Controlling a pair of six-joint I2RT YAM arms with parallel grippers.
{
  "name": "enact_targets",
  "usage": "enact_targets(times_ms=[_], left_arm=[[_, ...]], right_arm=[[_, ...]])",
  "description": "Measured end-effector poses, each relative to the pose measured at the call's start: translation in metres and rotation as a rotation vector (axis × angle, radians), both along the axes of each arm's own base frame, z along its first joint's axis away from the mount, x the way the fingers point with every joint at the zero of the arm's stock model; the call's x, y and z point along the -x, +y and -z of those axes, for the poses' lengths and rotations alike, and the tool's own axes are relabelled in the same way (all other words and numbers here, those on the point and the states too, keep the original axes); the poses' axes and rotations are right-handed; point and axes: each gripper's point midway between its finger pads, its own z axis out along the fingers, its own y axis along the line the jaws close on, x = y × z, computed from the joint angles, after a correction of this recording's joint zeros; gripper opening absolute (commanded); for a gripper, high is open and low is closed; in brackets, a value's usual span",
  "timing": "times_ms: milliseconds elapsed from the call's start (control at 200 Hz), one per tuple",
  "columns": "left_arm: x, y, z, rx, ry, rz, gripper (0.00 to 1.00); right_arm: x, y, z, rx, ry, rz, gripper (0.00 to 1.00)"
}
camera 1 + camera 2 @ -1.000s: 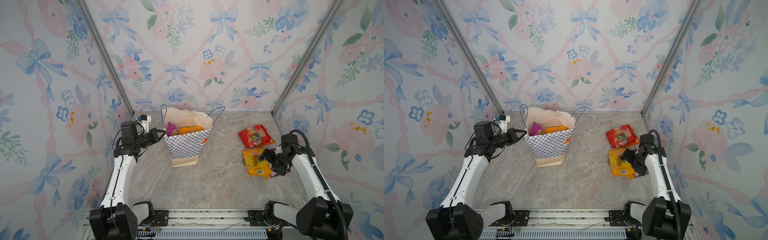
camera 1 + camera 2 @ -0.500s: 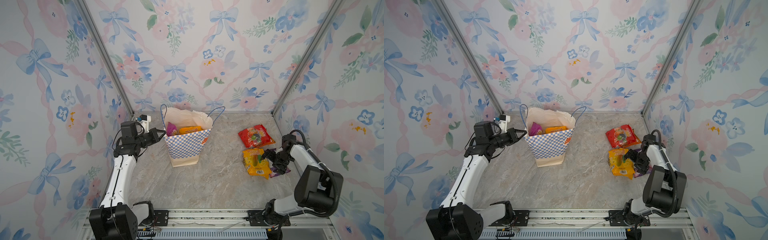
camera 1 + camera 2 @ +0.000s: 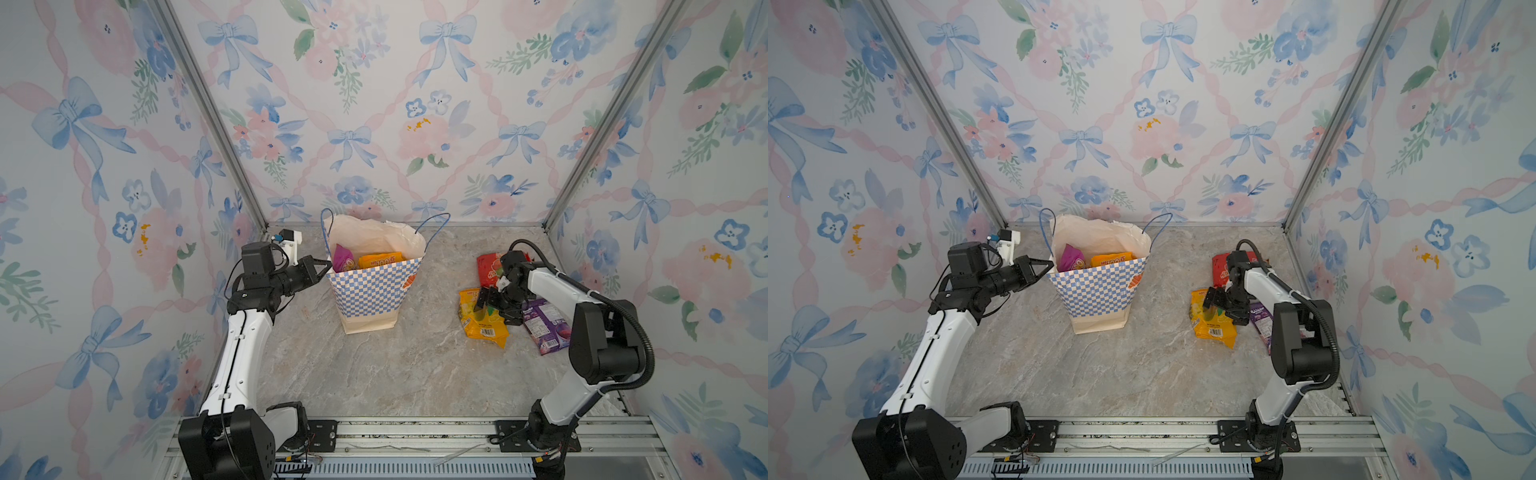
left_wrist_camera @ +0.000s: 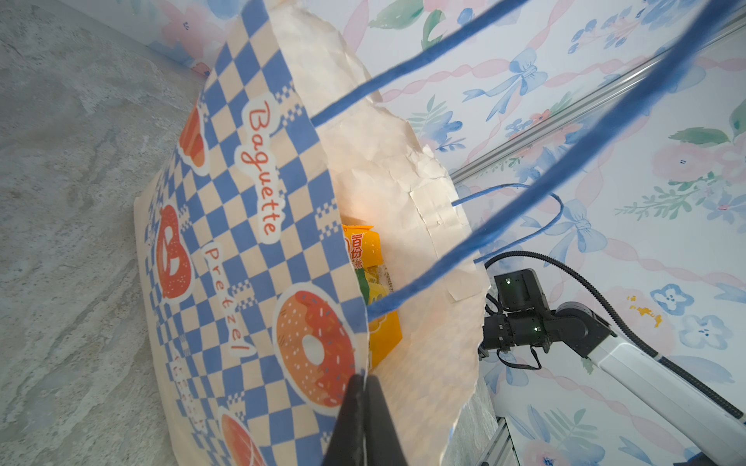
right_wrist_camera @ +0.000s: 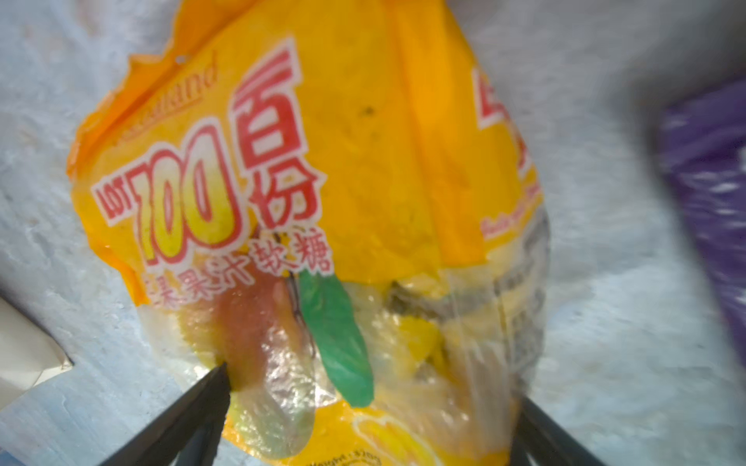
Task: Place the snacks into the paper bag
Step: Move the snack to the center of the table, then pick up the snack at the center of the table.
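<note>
The right gripper [image 5: 375, 387] hangs spread wide directly over the yellow pack [image 5: 343, 181], which lies flat on the table [image 3: 374, 374] well right of the paper bag [image 3: 370, 291], jaws straddling its narrow width (the left gripper [image 4: 363, 379] pinches the bag's rim), so a straight drop should do

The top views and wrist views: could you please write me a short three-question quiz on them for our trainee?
1. True or false: the left end effector is shut on the rim of the paper bag.
2. The open right end effector is positioned over a pouch of which colour? A red, B yellow, C purple.
3. How many pouches lie on the table, outside the bag?

Key: 1 true. 2 B, the yellow pouch. 3 three: the red pouch, the yellow one and the purple packet.
</note>
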Motion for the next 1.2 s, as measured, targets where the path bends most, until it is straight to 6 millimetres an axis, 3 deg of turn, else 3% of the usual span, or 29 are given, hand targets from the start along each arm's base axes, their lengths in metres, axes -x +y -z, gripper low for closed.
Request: enact_targets(times_ms=[110, 205, 561, 741, 871, 1201], left_arm=[[0.000, 0.000, 0.000, 0.000, 0.000, 0.000, 0.00], [0.000, 0.000, 0.000, 0.000, 0.000, 0.000, 0.00], [0.000, 0.000, 0.001, 0.000, 0.002, 0.000, 0.00], [0.000, 0.000, 0.001, 0.000, 0.002, 0.000, 0.00], [0.000, 0.000, 0.001, 0.000, 0.002, 0.000, 0.00], [-0.002, 0.000, 0.003, 0.002, 0.010, 0.000, 0.00]], right_arm=[[-0.006, 0.027, -0.006, -0.010, -0.035, -0.053, 0.96], [-0.008, 0.038, -0.009, -0.020, -0.052, -0.068, 0.96], [-0.012, 0.009, -0.006, -0.014, -0.035, -0.056, 1.00], [-0.014, 0.024, 0.010, -0.051, -0.008, -0.151, 0.83], [-0.014, 0.038, 0.009, -0.059, -0.019, -0.210, 0.70], [-0.014, 0.048, 0.008, -0.066, -0.035, -0.239, 0.07]])
